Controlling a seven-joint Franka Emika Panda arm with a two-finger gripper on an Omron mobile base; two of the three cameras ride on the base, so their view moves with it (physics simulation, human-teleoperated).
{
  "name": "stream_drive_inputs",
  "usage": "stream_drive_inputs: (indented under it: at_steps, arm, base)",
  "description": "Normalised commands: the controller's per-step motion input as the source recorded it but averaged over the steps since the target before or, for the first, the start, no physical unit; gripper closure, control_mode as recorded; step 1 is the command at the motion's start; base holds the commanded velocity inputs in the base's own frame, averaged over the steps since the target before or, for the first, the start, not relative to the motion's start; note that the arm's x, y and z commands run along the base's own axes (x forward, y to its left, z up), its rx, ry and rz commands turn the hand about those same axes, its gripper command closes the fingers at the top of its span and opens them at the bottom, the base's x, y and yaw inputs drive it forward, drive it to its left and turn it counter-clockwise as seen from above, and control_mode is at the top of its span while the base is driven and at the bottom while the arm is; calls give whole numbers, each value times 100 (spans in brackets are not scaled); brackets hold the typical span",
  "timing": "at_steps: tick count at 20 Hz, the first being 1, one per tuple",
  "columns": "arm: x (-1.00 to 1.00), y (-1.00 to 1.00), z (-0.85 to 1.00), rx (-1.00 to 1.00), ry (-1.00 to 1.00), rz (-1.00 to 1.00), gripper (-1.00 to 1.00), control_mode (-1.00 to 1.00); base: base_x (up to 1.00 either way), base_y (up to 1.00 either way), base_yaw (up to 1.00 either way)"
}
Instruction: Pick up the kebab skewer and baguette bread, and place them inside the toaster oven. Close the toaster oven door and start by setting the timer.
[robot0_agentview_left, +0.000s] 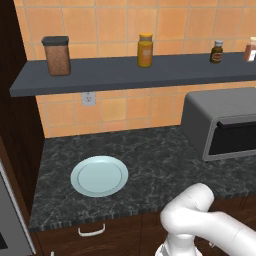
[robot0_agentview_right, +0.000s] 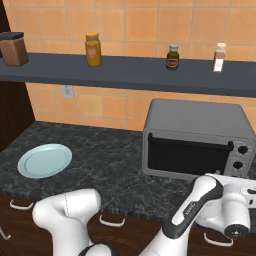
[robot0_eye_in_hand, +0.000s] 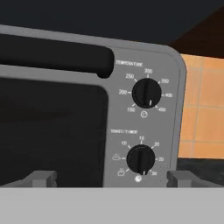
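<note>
Looks like we're at the timer step: wide-spread gripper (robot0_eye_in_hand: 107, 178) faces the boxy grey toaster oven's (robot0_eye_in_hand: 144, 52) black lower-right timer dial (robot0_eye_in_hand: 140, 159), needs closing on it next.

My 2 base cameras look forward and down from behind, sharing the dark marbled stone counter (robot0_agentview_left: 150, 150), pale blue round plate (robot0_agentview_right: 44, 160) and boxy grey metal toaster oven (robot0_agentview_right: 197, 135); my hand camera faces its black round timer knob (robot0_eye_in_hand: 140, 159) closely.

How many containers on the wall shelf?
4. A tall dark-lidded brown canister at the left end, a yellow-orange jar mid-shelf, a small dark brown bottle further right, and a pale red-banded shaker bottle rightmost. The long dark grey shelf runs beyond the frames, so others may be hidden.
</note>
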Motion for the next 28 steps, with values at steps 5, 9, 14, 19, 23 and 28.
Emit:
stream_drive_inputs:
  at_steps: [5,9,14,19,23,28]
  arm:
    - [19,-12,-11,0,0,0,-100,-100]
    - [39,-21,-5,2,0,0,-100,-100]
    - [28,-22,0,4,0,0,-100,-100]
    - [26,-3,0,1,0,0,-100,-100]
    - [18,-2,0,0,0,0,-100,-100]
    - [1,-5,-1,0,0,0,-100,-100]
  base:
    - [0,0,0]
    - [0,0,0]
    - [0,0,0]
    - [0,0,0]
    - [0,0,0]
    - [0,0,0]
